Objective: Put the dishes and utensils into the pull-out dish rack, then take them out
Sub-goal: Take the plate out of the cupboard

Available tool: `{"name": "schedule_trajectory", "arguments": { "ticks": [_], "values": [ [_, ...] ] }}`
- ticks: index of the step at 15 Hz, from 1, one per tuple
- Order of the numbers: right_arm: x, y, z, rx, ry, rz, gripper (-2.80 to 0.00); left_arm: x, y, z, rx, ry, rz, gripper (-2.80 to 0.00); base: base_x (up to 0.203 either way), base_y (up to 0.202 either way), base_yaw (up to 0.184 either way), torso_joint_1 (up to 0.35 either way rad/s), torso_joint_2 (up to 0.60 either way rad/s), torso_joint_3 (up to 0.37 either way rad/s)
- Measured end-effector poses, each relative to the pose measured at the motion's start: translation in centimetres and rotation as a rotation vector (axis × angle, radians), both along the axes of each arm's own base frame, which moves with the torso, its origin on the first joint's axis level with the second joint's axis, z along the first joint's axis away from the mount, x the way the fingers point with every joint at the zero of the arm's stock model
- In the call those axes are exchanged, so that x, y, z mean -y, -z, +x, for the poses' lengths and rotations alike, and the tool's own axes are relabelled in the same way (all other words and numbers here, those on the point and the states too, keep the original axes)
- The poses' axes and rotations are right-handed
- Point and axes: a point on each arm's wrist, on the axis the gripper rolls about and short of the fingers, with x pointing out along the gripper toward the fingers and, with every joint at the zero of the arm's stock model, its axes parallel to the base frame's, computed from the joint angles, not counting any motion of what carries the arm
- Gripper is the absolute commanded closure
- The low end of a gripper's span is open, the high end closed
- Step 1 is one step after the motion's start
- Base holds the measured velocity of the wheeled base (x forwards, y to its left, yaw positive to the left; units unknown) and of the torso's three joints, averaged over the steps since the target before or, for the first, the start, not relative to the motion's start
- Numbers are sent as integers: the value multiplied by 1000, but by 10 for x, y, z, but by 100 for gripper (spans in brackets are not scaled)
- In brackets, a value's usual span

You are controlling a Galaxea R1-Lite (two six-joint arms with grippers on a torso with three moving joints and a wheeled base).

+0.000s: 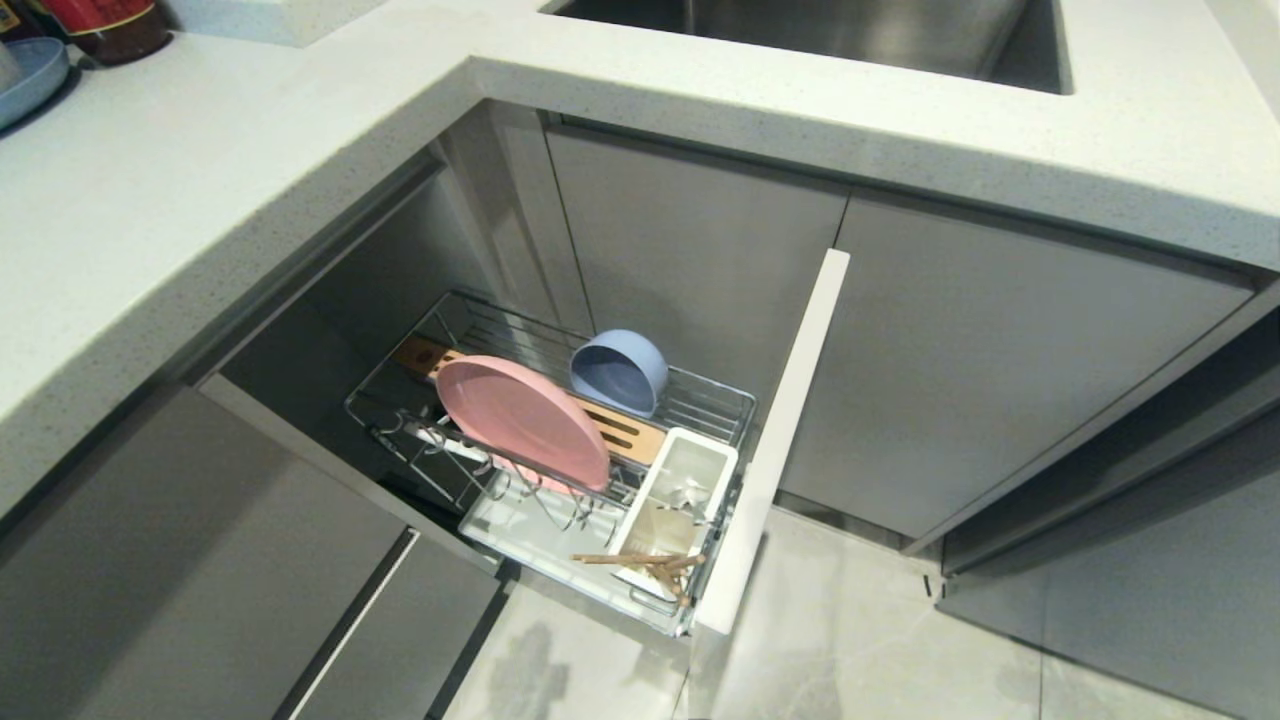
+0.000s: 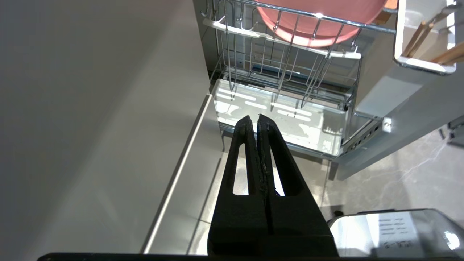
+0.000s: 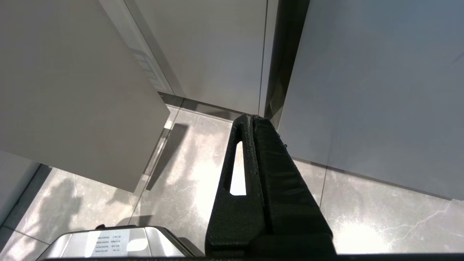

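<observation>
Fingers (image 2: 250,125) pressed together, low before rack (image 2: 282,123)

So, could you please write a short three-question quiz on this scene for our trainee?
1. True or false: the pink plate stands on edge in the pull-out dish rack.
2. Where are the chopsticks? A) the white utensil box B) the countertop
3. Fill in: the left hand is ____.

Key: 1 true; 2 A; 3 shut.
</observation>
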Motion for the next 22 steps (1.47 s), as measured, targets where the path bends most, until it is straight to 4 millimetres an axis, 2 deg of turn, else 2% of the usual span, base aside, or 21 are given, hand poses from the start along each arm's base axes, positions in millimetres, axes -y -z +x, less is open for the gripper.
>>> {"name": "schedule_trajectory", "arguments": {
  "ticks": [5,9,12,15,18,20,22],
  "values": [
    [0,0,0,0,0,0,0,-1,-4,0,32,-29,-30,0,0,0,0,0,0,0],
    [0,0,0,0,0,0,0,-1,-51,-18,209,-43,7,0,0,0,0,0,0,0],
    [0,0,0,0,0,0,0,-1,-102,-50,318,-69,90,0,0,0,0,0,0,0],
    [0,0,0,0,0,0,0,1,-169,-75,419,-136,165,0,0,0,0,0,0,0],
    [0,0,0,0,0,0,0,7,-243,-71,523,-218,121,0,0,0,0,0,0,0],
    [0,0,0,0,0,0,0,8,-295,-57,593,-237,40,0,0,0,0,0,0,0],
    [0,0,0,0,0,0,0,7,-338,-38,636,-216,-104,0,0,0,0,0,0,0]
  ]
}}
